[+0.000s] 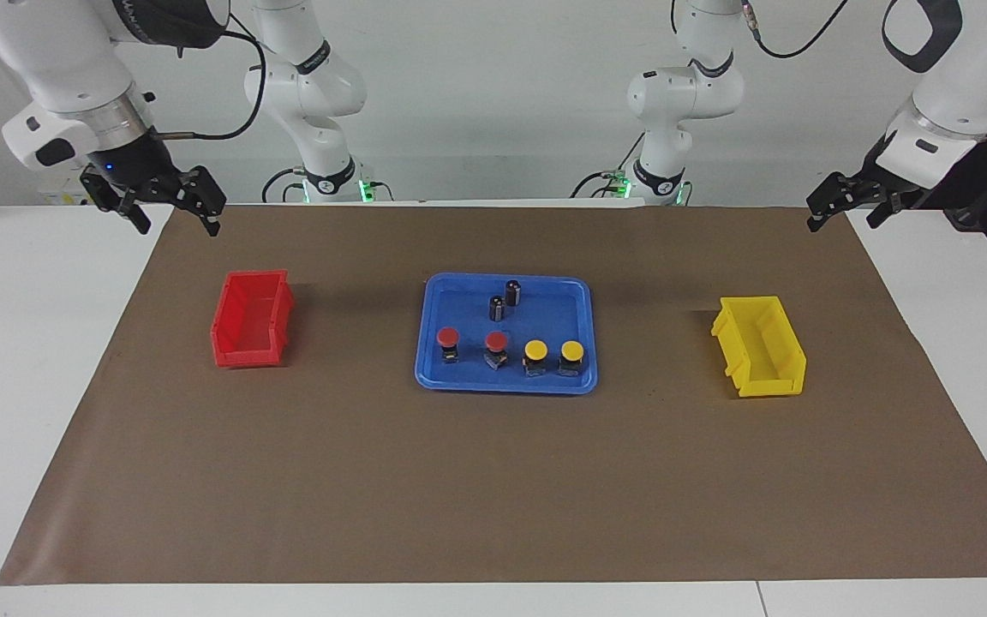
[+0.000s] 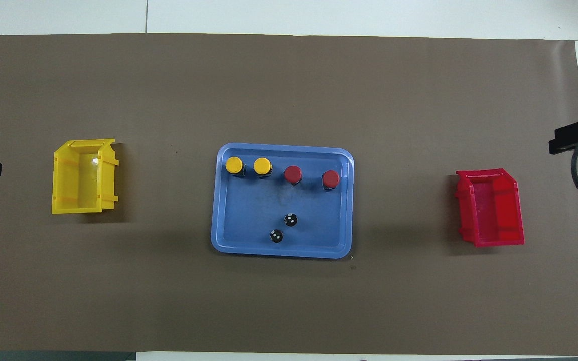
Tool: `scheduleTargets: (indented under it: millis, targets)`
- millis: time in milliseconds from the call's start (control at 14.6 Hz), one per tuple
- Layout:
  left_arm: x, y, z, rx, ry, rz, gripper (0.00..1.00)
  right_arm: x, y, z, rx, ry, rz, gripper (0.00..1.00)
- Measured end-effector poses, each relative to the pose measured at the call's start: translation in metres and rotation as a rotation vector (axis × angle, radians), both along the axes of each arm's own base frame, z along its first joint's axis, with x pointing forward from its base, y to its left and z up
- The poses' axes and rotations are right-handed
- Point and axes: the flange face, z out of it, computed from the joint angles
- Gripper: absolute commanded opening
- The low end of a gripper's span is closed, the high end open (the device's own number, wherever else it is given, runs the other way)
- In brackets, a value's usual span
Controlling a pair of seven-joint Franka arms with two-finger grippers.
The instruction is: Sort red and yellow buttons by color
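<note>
A blue tray (image 1: pixel 506 377) sits in the middle of the brown paper (image 1: pixel 493 480) that covers the counter (image 1: pixel 22 360). In it, 4 buttons stand in a row along the edge farther from the robots. The 2 yellow buttons (image 1: pixel 553 357) stand side by side at the left arm's end of the row, and the 2 red buttons (image 1: pixel 471 344) stand at the right arm's end, with a small gap between each pair of neighbours. The red button (image 1: pixel 495 350) next to the yellow pair looks slightly tilted on its dark body; the other 3 stand upright.

Nearer to the robots in the same tray, 2 dark cylinders (image 1: pixel 505 300) stand upright close to each other, apart from the row of buttons.

A yellow bin (image 1: pixel 759 345) rests on the paper toward the left arm's end of the counter, well apart from the tray. A red bin (image 1: pixel 254 319) rests toward the right arm's end, also well apart from the tray. Nothing shows inside either bin.

The left tool (image 1: pixel 853 208) hangs in the air near the middle of the paper's side edge at its own end, nothing between its fingers, which stand apart. The right tool (image 1: pixel 175 214) hangs near the middle of the matching edge at its end, its fingers spread wide and holding nothing. Both tools are well clear of the tray and the bins.
</note>
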Motion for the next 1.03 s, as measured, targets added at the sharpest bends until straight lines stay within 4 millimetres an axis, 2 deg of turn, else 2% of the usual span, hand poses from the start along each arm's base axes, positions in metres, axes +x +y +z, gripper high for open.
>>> scheduleTargets:
  millis: [137, 274, 479, 616, 753, 890, 1027]
  targets:
    - [0.000, 0.000, 0.000, 0.000, 0.000, 0.000, 1.00, 0.021, 0.043, -0.001, -0.003, -0.001, -0.001, 1.00]
    - [0.000, 0.000, 0.000, 0.000, 0.000, 0.000, 1.00, 0.040, 0.097, -0.016, -0.004, -0.014, -0.008, 1.00]
    - [0.000, 0.000, 0.000, 0.000, 0.000, 0.000, 1.00, 0.060, 0.193, -0.054, 0.015, -0.081, -0.043, 1.00]
    - [0.000, 0.000, 0.000, 0.000, 0.000, 0.000, 1.00, 0.060, 0.250, -0.090, 0.031, -0.110, -0.055, 1.00]
    - [0.000, 0.000, 0.000, 0.000, 0.000, 0.000, 1.00, 0.054, 0.276, -0.141, 0.047, -0.134, -0.065, 1.00]
    - [0.000, 0.000, 0.000, 0.000, 0.000, 0.000, 1.00, 0.038, 0.282, -0.193, 0.057, -0.147, -0.061, 1.00]
    - [0.000, 0.000, 0.000, 0.000, 0.000, 0.000, 1.00, 0.019, 0.286, -0.231, 0.050, -0.127, -0.047, 1.00]
